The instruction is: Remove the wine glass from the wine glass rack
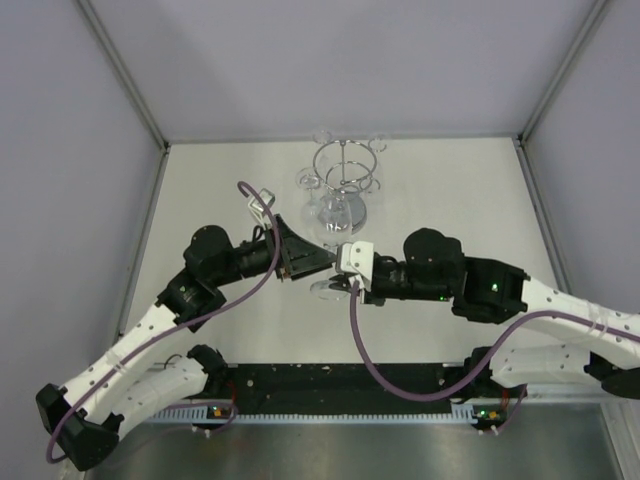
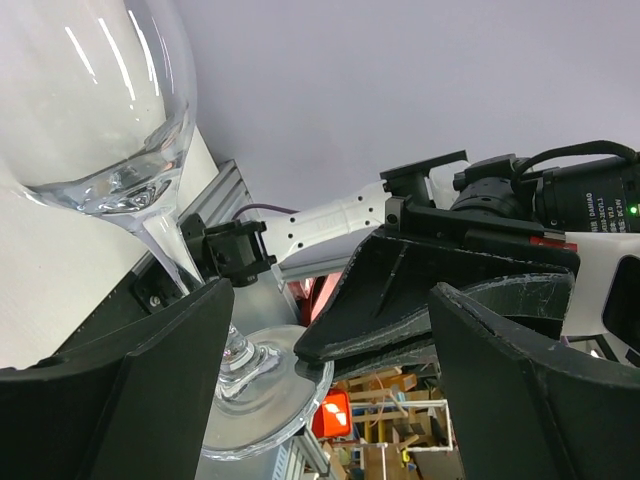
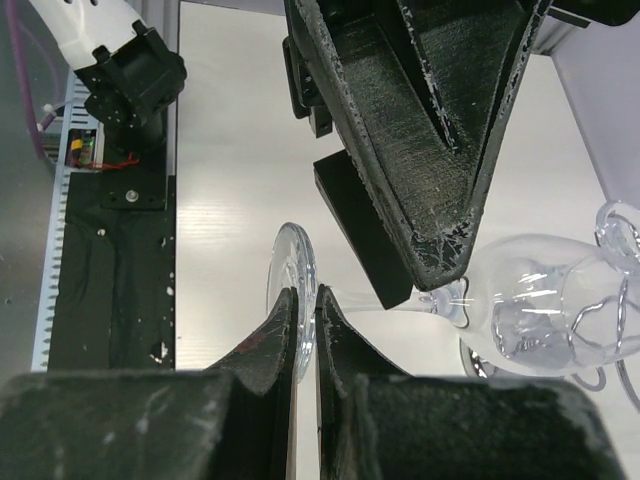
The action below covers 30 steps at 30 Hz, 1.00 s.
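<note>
The wine glass (image 1: 334, 215) lies on its side, bowl toward the chrome wine glass rack (image 1: 346, 165), foot (image 1: 328, 288) toward me. My right gripper (image 1: 345, 280) is shut on the rim of the foot (image 3: 293, 262), also seen in its wrist view (image 3: 307, 297). My left gripper (image 1: 318, 255) is open, its wide black fingers (image 2: 130, 400) on either side of the stem (image 2: 165, 245) and foot (image 2: 262, 392). The bowl (image 3: 540, 305) lies against the rack's wire loops (image 3: 617, 225); I cannot tell if it touches them.
The rack's round mirrored base (image 1: 358, 212) stands on the white table (image 1: 450, 190) near the back wall. Grey walls close in left, right and back. A black rail (image 1: 340, 380) with the arm bases runs along the near edge.
</note>
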{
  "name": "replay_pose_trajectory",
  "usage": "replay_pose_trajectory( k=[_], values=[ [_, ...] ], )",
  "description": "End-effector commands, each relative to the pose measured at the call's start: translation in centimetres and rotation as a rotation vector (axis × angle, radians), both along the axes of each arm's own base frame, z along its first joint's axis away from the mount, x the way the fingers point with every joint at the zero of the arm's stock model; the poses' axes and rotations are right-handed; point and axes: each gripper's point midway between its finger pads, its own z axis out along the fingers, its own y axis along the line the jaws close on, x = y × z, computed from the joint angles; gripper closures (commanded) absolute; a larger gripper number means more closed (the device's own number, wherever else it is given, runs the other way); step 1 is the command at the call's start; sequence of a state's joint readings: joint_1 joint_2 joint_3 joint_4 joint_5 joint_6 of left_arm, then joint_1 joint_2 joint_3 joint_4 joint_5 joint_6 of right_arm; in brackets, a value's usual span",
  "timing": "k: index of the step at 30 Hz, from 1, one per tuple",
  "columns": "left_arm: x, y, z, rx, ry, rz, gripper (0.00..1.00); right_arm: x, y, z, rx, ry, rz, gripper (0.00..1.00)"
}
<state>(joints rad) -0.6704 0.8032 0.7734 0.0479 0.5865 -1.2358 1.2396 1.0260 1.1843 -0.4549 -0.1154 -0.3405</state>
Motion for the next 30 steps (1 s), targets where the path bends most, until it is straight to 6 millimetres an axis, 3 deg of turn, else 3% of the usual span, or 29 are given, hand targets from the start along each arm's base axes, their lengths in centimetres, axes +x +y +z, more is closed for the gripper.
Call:
replay_pose_trajectory(
  k=[1, 16, 30],
  values=[
    [-0.2, -0.1, -0.1, -0.008, -0.025, -0.016, 0.14, 0.2, 0.4, 7.8, 0.193, -0.135, -0.004, 1.0],
    [0.2, 0.0, 1.0, 0.017, -0.065, 0.002, 0.14, 0.8, -1.1, 7.9, 0.167, -0.156, -0.059, 1.0],
    [0.7, -0.5, 0.3, 0.011, -0.047, -0.002, 0.14, -0.8, 0.5, 8.4, 0.162, -0.174, 0.004, 1.0]
  ],
)
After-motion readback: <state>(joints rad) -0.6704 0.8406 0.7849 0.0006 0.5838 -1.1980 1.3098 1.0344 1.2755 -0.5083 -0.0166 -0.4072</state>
